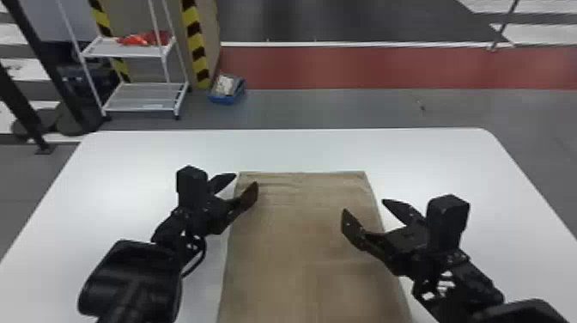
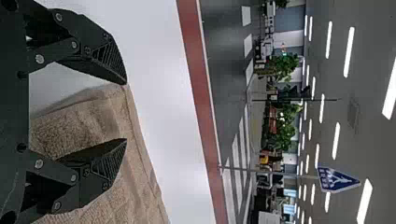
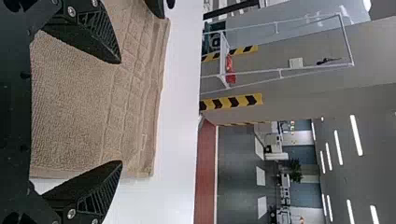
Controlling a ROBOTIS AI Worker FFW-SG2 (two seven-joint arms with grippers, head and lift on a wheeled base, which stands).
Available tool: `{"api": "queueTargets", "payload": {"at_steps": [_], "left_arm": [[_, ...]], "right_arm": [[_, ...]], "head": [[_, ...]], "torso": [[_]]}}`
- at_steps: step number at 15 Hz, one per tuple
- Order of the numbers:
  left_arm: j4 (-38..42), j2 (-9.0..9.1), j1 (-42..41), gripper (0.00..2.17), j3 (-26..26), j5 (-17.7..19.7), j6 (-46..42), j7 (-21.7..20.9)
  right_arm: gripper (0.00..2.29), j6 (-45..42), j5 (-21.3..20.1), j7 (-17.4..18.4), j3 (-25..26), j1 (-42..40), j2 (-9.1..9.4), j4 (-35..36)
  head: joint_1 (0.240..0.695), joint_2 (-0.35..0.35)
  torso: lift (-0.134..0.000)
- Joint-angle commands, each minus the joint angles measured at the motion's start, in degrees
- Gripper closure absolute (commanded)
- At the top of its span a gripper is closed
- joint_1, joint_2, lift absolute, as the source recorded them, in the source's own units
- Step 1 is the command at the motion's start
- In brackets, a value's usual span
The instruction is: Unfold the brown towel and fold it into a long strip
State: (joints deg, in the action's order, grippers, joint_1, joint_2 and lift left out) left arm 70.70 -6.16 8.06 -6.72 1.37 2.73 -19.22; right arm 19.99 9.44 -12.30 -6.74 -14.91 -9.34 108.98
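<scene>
While the 2 claws hang over the table, the brown towel (image 1: 300,240) lies flat between them and under their inner fingers. It sits on the white table (image 1: 129,172). Its long way runs from the robot's side out to the far side of the table, going past both claws. Its short far end goes straight across, close by the tips of the left claw (image 1: 246,180) and farther out than the tips of the right claw (image 1: 364,206). Thin bands run side by side with that end.

The left claw is half open and holds nothing. It is at the far left corner of the towel, with 1 finger over the cloth and 1 out past the left edge. I can't tell if a tip touches the corner.

The right claw is wide open, and it's empty. It is over the right long edge, with 1 finger above the towel and 1 above the table. Well past the left claw, a white rack (image 1: 146,86) stands on the floor.
</scene>
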Motion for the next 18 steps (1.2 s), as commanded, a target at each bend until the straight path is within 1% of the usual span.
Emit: {"api": "queueTargets", "payload": {"at_steps": [1, 4, 8, 9, 10, 11, 15, 16, 18], "left_arm": [[0.1, -0.08, -0.3, 0.53, 0.1, -0.1, 0.6, -0.9], [0.1, 0.09, -0.4, 0.53, 0.2, -0.1, 0.6, -0.9], [1.1, 0.09, -1.3, 1.10, 0.1, -0.2, 1.1, -0.9], [2.0, 0.01, -2.0, 1.17, 0.2, -0.2, 1.1, -0.9], [3.5, -0.17, -2.6, 1.44, 0.4, -0.2, 1.1, -0.5], [5.2, -0.17, -3.8, 1.47, 1.4, -0.2, 0.9, -0.2], [10.4, -0.34, -6.8, 1.47, 5.4, -0.1, 0.9, 0.4], [13.2, -0.43, -8.1, 1.47, 6.4, 0.3, 2.9, 0.3], [24.5, -0.43, -12.2, 1.47, 6.5, 0.8, 14.1, 0.2]], "right_arm": [[0.13, 0.2, 0.1, 0.0, -0.2, 0.2, -0.07, -0.2], [0.13, 0.7, 0.5, 0.0, -0.2, 0.4, -0.07, -0.2], [0.13, 0.7, 0.5, 0.0, -0.3, 0.6, 0.02, -0.2], [0.13, 0.7, 0.5, 0.0, -0.3, 0.6, 0.02, -0.1], [0.13, 0.7, 0.7, 0.0, -0.4, 0.6, 0.02, -0.2], [0.13, 0.7, 0.9, 0.0, -0.5, 0.6, -0.07, -0.2], [0.13, 0.7, 1.3, 0.0, -0.6, 0.8, -0.07, 0.0], [0.13, 0.7, 1.3, 0.0, -0.6, 0.8, -0.07, 0.0], [0.13, 0.5, 1.4, 1.1, 0.9, 1.4, -0.15, 0.0]], "head": [[0.695, 0.012], [0.695, 0.012], [0.695, 0.011], [0.695, 0.011], [0.695, 0.011], [0.695, 0.012], [0.695, 0.033], [0.695, 0.042], [0.695, 0.066]], "torso": [[-0.117], [-0.117], [-0.117], [-0.117], [-0.117], [-0.117], [-0.117], [-0.117], [-0.117]]}}
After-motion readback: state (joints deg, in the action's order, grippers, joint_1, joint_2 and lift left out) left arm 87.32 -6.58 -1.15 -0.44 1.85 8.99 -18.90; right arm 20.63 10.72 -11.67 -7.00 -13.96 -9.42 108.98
